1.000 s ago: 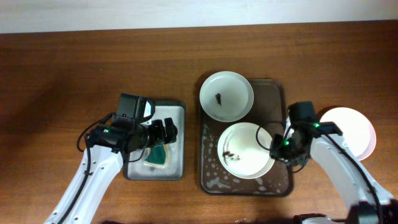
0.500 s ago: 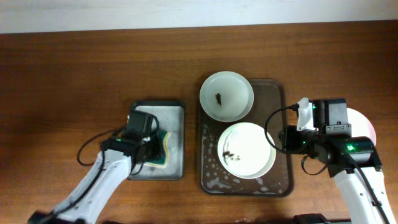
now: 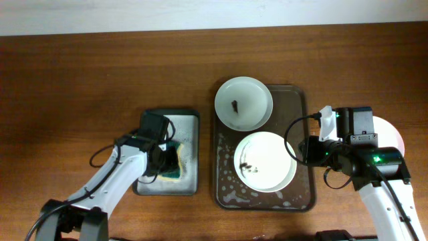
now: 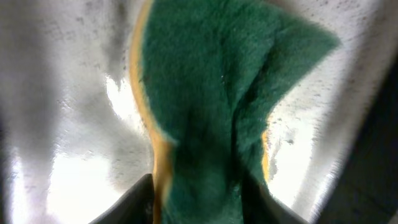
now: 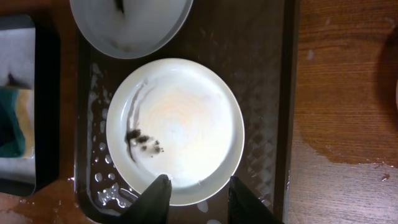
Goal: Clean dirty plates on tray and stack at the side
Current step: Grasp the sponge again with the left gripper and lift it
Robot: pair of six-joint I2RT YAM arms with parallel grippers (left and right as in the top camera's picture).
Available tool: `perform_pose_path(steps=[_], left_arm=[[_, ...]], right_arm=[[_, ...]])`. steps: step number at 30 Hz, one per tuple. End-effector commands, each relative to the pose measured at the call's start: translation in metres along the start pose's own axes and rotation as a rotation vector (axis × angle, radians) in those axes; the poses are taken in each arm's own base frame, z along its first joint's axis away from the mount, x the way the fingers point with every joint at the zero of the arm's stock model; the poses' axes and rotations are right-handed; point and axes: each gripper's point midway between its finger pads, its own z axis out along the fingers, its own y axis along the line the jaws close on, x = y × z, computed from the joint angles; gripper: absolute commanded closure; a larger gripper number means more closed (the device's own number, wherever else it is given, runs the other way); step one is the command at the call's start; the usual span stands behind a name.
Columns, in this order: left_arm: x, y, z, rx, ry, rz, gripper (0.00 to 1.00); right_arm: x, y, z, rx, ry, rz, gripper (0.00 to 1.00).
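Note:
Two white plates lie on the dark brown tray (image 3: pixel 304 194): the far one (image 3: pixel 243 102) has a dark speck, the near one (image 3: pixel 265 161) has dark crumbs left of centre. A third plate (image 3: pixel 386 142) lies on the table to the right, partly under my right arm. My right gripper (image 5: pixel 200 193) hovers open over the near plate's (image 5: pixel 180 124) right rim, holding nothing. My left gripper (image 4: pixel 202 202) points down into the grey tray (image 3: pixel 190 134), its fingers pressed on both sides of the buckled green-yellow sponge (image 4: pixel 211 93).
Soapy droplets and foam cover the brown tray floor (image 5: pixel 261 93) around the near plate. A wet patch darkens the table (image 5: pixel 336 143) right of the tray. The grey tray (image 5: pixel 25 62) stands just left of the brown one.
My left gripper has dropped onto the sponge and its jaws have closed in on it. My right arm rose higher above the near plate early on, then held still.

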Motion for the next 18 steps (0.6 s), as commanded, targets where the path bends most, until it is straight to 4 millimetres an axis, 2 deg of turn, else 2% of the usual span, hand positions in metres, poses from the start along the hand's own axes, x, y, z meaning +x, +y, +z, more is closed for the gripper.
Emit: perform_pose_path(steps=[1, 5, 7, 9, 10, 11, 12, 13, 15, 18], left_arm=[[-0.037, -0.020, -0.029, 0.039, -0.087, 0.075, 0.40], [-0.043, -0.005, -0.019, -0.048, -0.123, 0.071, 0.43], [-0.041, -0.002, -0.005, -0.057, -0.112, 0.070, 0.46], [-0.036, 0.003, 0.018, -0.070, -0.079, 0.068, 0.53], [-0.033, 0.003, 0.026, -0.068, -0.057, 0.068, 0.60], [-0.031, 0.003, 0.032, -0.067, -0.041, 0.068, 0.73], [-0.031, 0.003, 0.039, -0.069, -0.032, 0.067, 0.97], [-0.032, 0.003, 0.041, -0.069, -0.033, 0.067, 1.00], [-0.039, -0.001, 0.034, -0.063, -0.048, 0.068, 1.00], [-0.055, -0.010, 0.004, -0.051, -0.077, 0.069, 0.98]], right_arm=[[-0.001, 0.004, -0.001, -0.013, -0.003, 0.000, 0.68], [-0.001, 0.004, -0.001, -0.013, -0.003, 0.000, 0.68], [-0.001, 0.004, -0.001, -0.013, -0.003, 0.000, 0.68], [-0.001, 0.004, -0.001, -0.013, -0.004, 0.000, 0.68], [-0.001, 0.004, -0.001, -0.013, -0.004, 0.000, 0.68], [-0.001, 0.004, -0.001, -0.013, -0.003, 0.000, 0.68], [-0.001, 0.004, -0.001, -0.013, -0.003, 0.000, 0.68], [-0.001, 0.004, -0.001, -0.013, -0.003, 0.000, 0.68], [-0.001, 0.004, -0.001, -0.013, -0.003, 0.000, 0.68], [-0.001, 0.004, -0.001, -0.013, -0.003, 0.000, 0.68]])
